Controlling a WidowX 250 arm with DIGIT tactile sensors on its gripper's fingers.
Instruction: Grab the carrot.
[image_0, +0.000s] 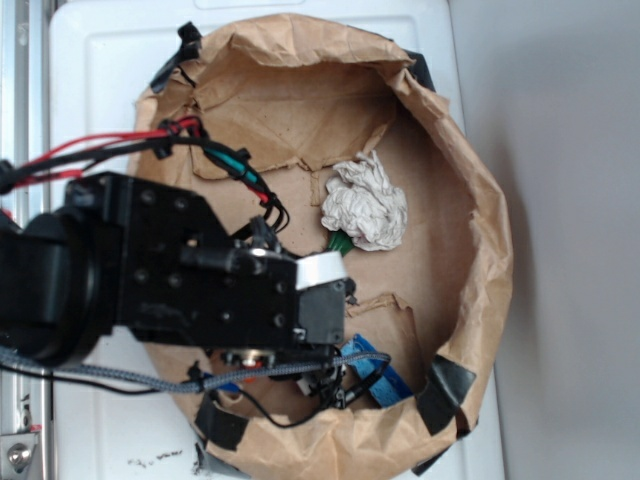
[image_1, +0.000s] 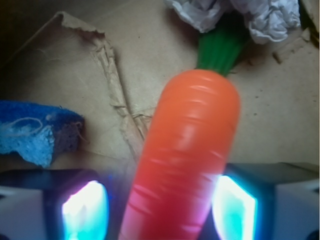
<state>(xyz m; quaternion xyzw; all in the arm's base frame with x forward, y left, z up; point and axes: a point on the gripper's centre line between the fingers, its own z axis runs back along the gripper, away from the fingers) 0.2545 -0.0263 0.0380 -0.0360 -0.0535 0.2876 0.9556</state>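
Lying between the two lit pads of the pincer, the carrot runs from about six o'clock up toward one o'clock in the wrist view, thick end and green stem pointing away from the camera. The pads stand close on either side of its body; the right one looks to be touching, while the left shows a thin dark gap, so I cannot tell whether the grip is fully made. The jaws are narrowed to roughly the carrot's width. Straddling the body crosswise makes sense, since a smooth tapered cone would slip out of a lengthwise pinch.

Just beyond the stem, at twelve to one o'clock, sits the crumpled paper ball, partly over the green. At nine o'clock lies a blue spongy piece, well clear. Everything rests on the floor of a brown paper-lined basin, itself on a white desk.
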